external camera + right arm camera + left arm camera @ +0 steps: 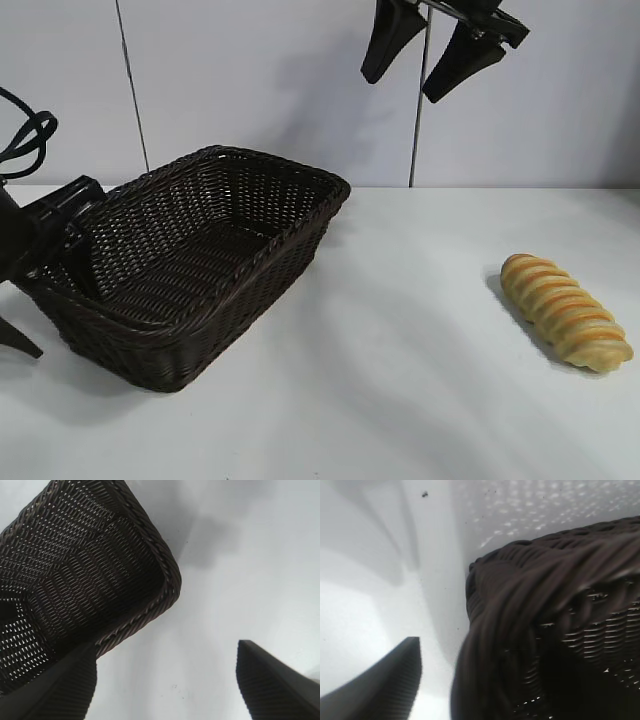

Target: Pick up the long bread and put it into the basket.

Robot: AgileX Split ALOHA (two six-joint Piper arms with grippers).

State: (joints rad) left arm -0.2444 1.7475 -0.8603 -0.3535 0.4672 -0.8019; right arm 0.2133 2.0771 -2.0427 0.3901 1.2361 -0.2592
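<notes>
The long bread [566, 312], golden with orange-brown ridges, lies alone on the white table at the right. The dark woven basket [262, 256] stands at the left, with nothing in it. My left gripper [60, 235] is at the basket's left rim. In the left wrist view the braided rim [545, 580] fills the space between the jaws. One finger [385, 680] stands outside the rim with a gap to it; the other is hidden. My right gripper [420, 60] hangs open high above the table's middle, holding nothing, and looks down past the basket's corner [150, 535].
Bare white table [400, 380] lies between the basket and the bread. A pale wall stands behind. Black cables [25, 140] loop at the far left by the left arm.
</notes>
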